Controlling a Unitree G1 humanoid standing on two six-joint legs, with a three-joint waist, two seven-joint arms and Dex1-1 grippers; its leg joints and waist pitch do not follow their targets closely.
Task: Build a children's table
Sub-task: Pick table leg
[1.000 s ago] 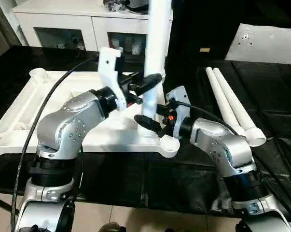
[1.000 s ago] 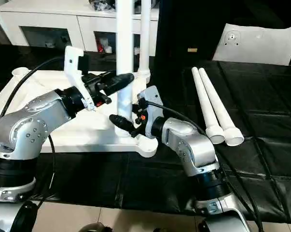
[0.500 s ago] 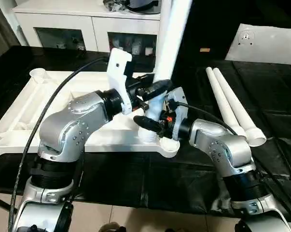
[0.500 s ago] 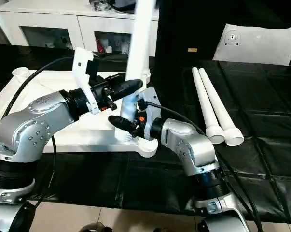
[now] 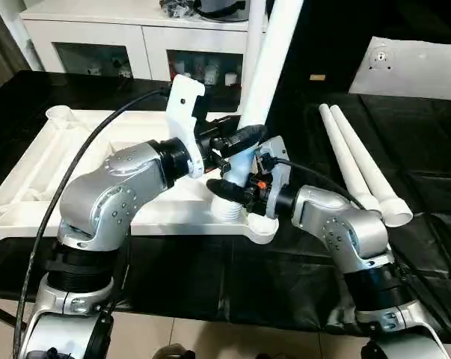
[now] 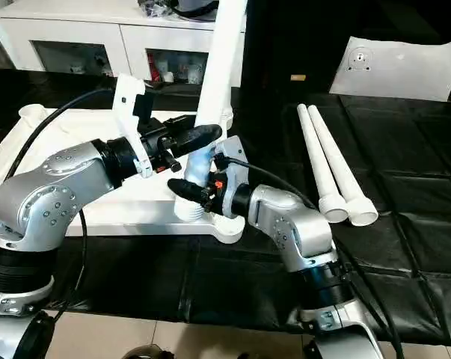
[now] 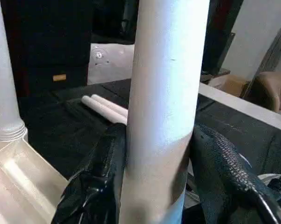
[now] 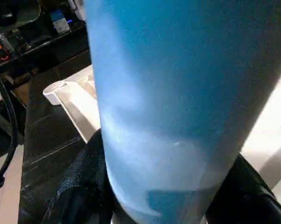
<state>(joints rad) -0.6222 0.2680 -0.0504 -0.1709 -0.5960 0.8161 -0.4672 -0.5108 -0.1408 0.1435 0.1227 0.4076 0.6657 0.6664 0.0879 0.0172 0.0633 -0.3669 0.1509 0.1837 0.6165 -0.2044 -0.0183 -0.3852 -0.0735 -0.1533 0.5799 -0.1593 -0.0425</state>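
The children's table tabletop point(image 5: 75, 149) lies underside up on the black work table, left of centre. One white leg point(image 5: 266, 67) leans with its top to the right, and its ribbed lower end point(image 5: 226, 209) sits just beside the near right corner socket point(image 5: 264, 224). My left gripper point(image 5: 238, 142) is shut on this leg's lower part, with a black finger point(image 7: 98, 172) pressed on each side. Below it, my right gripper point(image 5: 236, 191) is shut on the same leg near its base. Another leg point(image 7: 3, 84) stands upright in the far right corner. Two loose legs point(image 5: 360, 161) lie side by side at the right.
A white glass-door cabinet point(image 5: 135, 37) stands behind the table. A white panel point(image 5: 416, 67) leans at the back right. The black table's front edge point(image 5: 210, 314) runs just ahead of my arms, with floor below it.
The held leg has tipped from upright to leaning right. My left arm shifted right with it. My right gripper has closed around the leg's lower end.
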